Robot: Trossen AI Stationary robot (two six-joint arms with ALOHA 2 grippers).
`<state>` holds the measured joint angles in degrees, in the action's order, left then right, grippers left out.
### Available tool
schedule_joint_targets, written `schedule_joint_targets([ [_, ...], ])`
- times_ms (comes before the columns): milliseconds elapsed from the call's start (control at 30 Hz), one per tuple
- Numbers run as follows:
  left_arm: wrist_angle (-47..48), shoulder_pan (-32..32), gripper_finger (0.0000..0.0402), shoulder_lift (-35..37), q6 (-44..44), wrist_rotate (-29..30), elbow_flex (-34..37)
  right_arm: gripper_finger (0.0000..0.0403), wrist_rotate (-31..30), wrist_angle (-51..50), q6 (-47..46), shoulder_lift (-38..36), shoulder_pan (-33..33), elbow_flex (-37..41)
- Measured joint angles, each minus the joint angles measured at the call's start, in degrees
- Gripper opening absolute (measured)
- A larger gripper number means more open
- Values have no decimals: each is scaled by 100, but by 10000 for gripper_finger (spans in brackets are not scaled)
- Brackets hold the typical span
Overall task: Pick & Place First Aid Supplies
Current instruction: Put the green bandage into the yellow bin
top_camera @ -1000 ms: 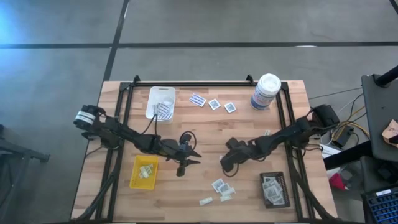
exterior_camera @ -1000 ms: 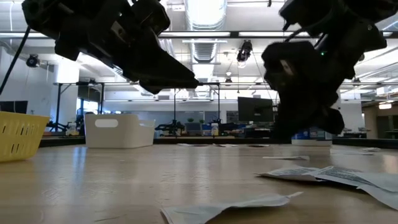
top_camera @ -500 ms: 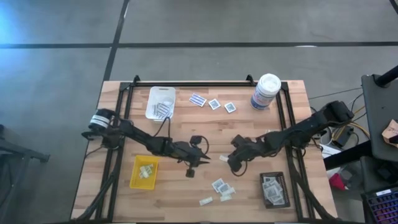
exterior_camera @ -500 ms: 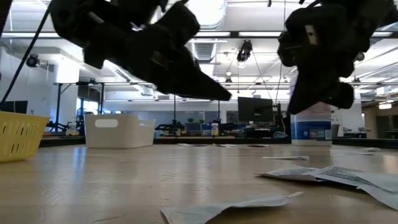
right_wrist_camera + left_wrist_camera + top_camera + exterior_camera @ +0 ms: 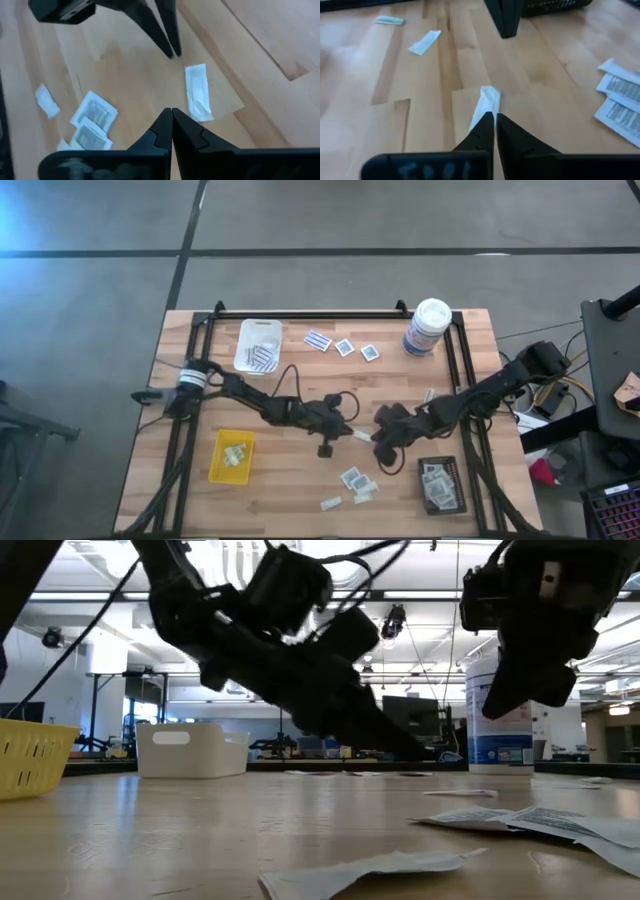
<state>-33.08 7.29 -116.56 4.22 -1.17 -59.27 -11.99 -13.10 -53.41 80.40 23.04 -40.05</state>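
- Left claw [image 5: 494, 120] closed, tips at pale strip packet [image 5: 486, 102] mid-worktop [image 5: 300, 385]; grip unclear.
- Right claw [image 5: 171, 116] closed, empty, at the packet's 3 o'clock.

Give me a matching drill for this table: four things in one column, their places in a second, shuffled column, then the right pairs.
Things:
1. white tray
2. yellow tray
3. black tray
4. white canister

Places in the high view:
A. on the table by the right arm's side, near edge
B. far edge, right of the middle
C. far edge, left of the middle
D. near the left arm's side, below the arm

Pairs: 1-C, 2-D, 3-A, 4-B
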Motion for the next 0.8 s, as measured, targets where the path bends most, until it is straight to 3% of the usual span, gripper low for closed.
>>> schedule_joint_targets([
  [233, -2, -7, 6, -487, -15, 0, -395, 8, 5, -12, 444, 7, 75, 0],
  [800, 280, -128, 1, -502, -364, 15, -334, 8, 42, -6, 800, 40, 31, 0],
])
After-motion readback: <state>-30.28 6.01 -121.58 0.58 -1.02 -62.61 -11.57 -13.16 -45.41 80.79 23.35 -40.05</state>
